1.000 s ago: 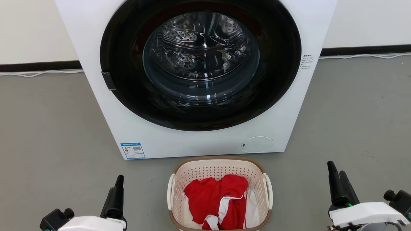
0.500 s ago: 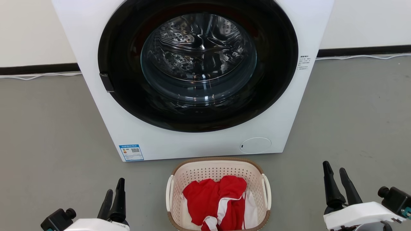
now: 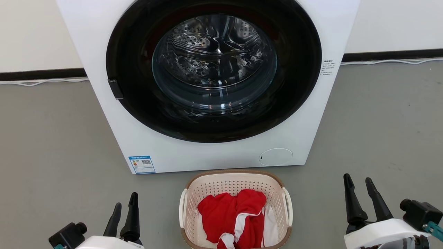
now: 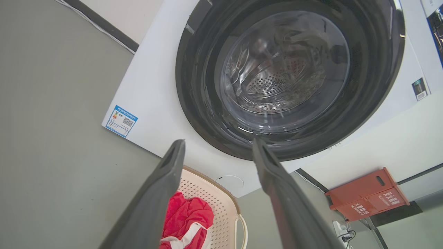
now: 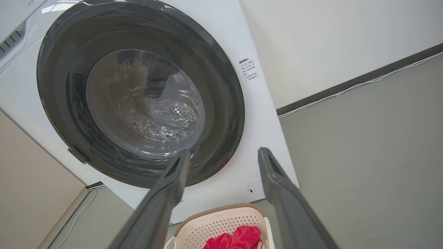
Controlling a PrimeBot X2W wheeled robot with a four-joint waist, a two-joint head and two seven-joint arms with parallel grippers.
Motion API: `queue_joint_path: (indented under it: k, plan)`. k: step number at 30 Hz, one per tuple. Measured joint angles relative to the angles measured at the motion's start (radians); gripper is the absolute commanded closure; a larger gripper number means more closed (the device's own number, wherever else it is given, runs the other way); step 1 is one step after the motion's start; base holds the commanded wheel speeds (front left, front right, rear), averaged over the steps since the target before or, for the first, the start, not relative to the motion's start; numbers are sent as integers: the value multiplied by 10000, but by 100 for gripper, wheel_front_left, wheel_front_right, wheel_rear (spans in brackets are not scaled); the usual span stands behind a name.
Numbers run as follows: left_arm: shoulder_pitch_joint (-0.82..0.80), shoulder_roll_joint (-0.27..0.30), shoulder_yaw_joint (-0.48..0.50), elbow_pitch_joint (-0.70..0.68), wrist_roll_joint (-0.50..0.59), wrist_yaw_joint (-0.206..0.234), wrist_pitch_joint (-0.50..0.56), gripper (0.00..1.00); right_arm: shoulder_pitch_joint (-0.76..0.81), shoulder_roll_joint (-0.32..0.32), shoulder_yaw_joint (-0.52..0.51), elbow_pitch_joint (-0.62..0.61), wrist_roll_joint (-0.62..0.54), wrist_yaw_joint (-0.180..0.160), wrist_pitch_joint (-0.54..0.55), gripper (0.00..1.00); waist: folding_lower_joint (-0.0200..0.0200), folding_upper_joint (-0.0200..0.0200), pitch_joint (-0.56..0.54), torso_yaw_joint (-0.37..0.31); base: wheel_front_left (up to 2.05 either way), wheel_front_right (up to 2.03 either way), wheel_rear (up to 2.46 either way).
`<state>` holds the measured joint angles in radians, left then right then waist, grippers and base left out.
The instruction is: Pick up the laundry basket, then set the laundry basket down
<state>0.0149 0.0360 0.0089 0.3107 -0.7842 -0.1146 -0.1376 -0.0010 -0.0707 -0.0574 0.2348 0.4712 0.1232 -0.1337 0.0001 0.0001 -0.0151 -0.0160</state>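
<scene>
so the small cream perforated plastic laundry basket (image 3: 214, 185) sits on the grey floor (image 3: 69, 145) dead centre between left tool (image 3: 125, 200) and right tool (image 3: 357, 179), both spread wide and empty, white loop handles (image 3: 290, 207) facing each.

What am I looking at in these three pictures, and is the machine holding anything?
A two-armed wheeled robot faces a front-loading washing machine on a grey floor. One picture looks down from its head; the other two look along each arm's fingers from wrist cameras. The left pincer and right pincer hang open, holding nothing. Between them on the floor stands the laundry basket, with a red and white garment inside. Neither pincer touches it.
</scene>
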Motion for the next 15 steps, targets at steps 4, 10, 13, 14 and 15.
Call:
queue_joint_path:
  k: [4, 10, 13, 14, 15]
  plan:
    - [4, 4, -25, 0, 491, 2, -84, 0, 0, -2, 27, 0, -523, 0, -111, 0, 0, 0, -5, 13, 0, 0, 0]
    - [34, 10, -33, 0, 1118, 0, -303, 0, -1, -2, 29, -2, -1342, 2, -263, 0, 0, 0, 2, 16, 0, 0, 0]
    - [89, 10, -36, 0, 1375, 0, -389, 0, -1, 0, 29, 0, -1760, 2, -353, 0, 0, 0, 1, 14, 0, 0, 0]
    - [106, 12, -38, 2, 1501, 0, -393, 0, -1, -2, 25, 0, -1908, 2, -360, 0, 0, 0, 0, 15, 0, 0, 0]
    - [123, 13, -44, 4, 1632, 0, -410, 0, 0, -2, 25, 0, -2079, 2, -416, 0, 0, 0, -2, 15, 0, 0, 0]
